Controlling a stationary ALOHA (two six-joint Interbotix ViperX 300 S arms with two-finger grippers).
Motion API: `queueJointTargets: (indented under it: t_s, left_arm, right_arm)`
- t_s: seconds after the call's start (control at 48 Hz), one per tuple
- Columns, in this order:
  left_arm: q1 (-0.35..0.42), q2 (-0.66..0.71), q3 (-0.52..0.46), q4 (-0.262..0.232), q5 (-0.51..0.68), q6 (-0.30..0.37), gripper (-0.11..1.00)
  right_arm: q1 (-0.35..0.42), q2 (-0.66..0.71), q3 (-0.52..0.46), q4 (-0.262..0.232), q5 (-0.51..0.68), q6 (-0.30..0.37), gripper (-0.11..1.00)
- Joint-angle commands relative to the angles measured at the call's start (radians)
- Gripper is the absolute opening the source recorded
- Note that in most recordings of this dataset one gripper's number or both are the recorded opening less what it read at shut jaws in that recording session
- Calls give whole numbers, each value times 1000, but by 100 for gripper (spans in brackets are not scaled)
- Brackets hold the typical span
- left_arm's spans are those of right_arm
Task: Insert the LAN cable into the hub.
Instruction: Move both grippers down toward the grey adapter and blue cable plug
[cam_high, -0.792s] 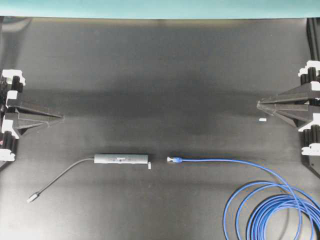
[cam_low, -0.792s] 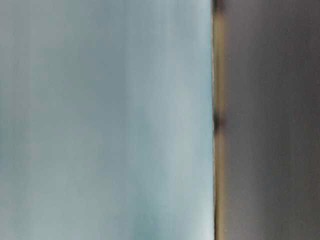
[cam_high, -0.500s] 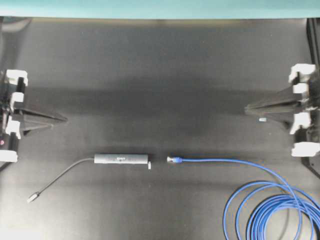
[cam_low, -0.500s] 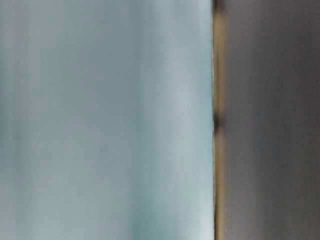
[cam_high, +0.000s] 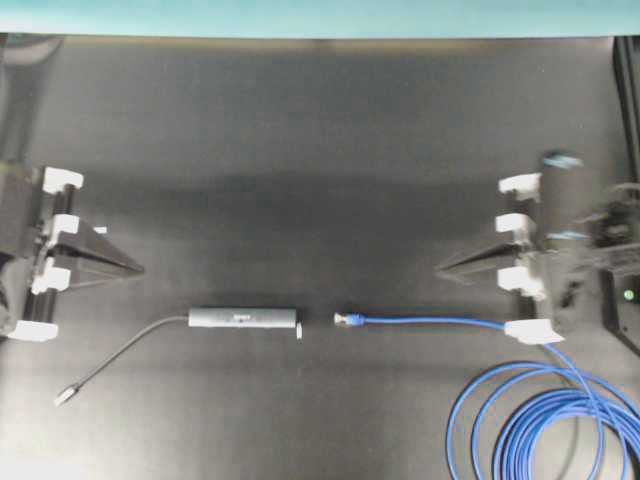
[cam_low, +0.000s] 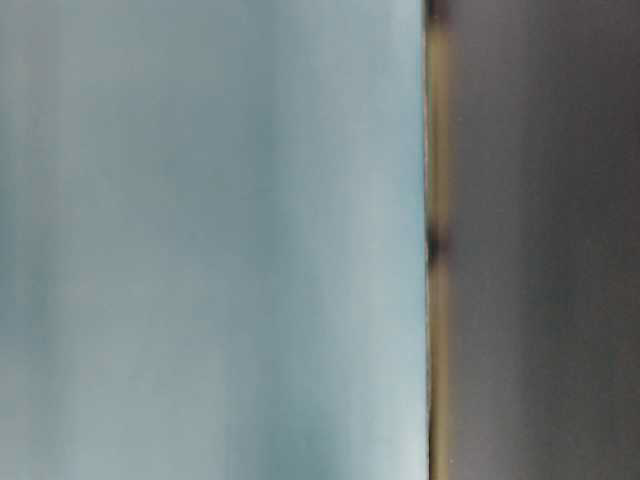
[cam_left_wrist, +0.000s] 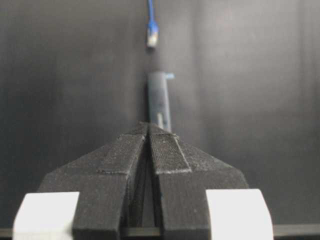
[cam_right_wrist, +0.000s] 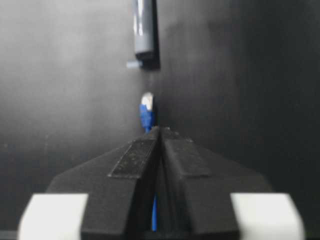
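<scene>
A matte black table (cam_high: 320, 140) carries loose glossy blue cable (cam_high: 530, 420) coils at the right; its clear plug (cam_high: 345, 320) lies just apart from the slim grey metal hub (cam_high: 243, 317) at centre. Both grippers, left (cam_high: 135, 268) and right (cam_high: 445, 270), hang pinched shut, holding nothing. The springy coils could tug the plug askew, and the light hub might slide when pushed.

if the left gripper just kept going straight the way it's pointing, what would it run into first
Probably the hub. In the left wrist view it lies dead ahead of the shut left gripper, near end first, with the LAN cable plug beyond. Overhead, though, the hub sits slightly off that line, so it could pass beside it.
</scene>
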Motion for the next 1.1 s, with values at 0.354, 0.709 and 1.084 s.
queueJointTargets:
  t_s: [0.354,0.709,1.084]
  left_arm:
    - [-6,219,127,3,-476,-83,80]
    - [-20,627,143,3,-864,-91,72]
    - [-18,954,52,3,-1089,-94,72]
  right_arm:
    - [48,190,-43,-2,-81,5,85]
    - [32,219,-49,3,-118,23,84]
    - [32,222,-54,3,-120,61,84]
